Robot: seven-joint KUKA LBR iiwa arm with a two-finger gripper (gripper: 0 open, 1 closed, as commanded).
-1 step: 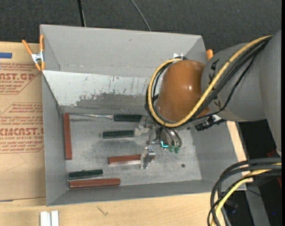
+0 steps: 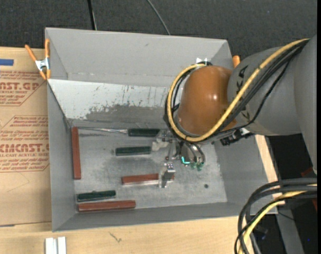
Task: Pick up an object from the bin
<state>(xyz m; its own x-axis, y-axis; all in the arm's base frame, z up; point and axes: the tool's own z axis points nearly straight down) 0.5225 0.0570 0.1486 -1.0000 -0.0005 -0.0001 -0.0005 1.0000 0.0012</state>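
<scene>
Carefully, our gripper [image 2: 167, 174] hangs at the right end of the flat reddish-brown bar [image 2: 139, 180] on the grey metal bin's [image 2: 123, 52] front floor; we cannot tell its claw's state, so we centre across the bar before closing.

Red print on the cardboard [image 2: 15, 94] reads "CAST.GP" and "CAST ACRYLIC".

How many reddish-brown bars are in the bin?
3 reddish-brown bars: one along the left wall, one at bottom left, one mid-floor beside the gripper. The arm may hide more.
</scene>
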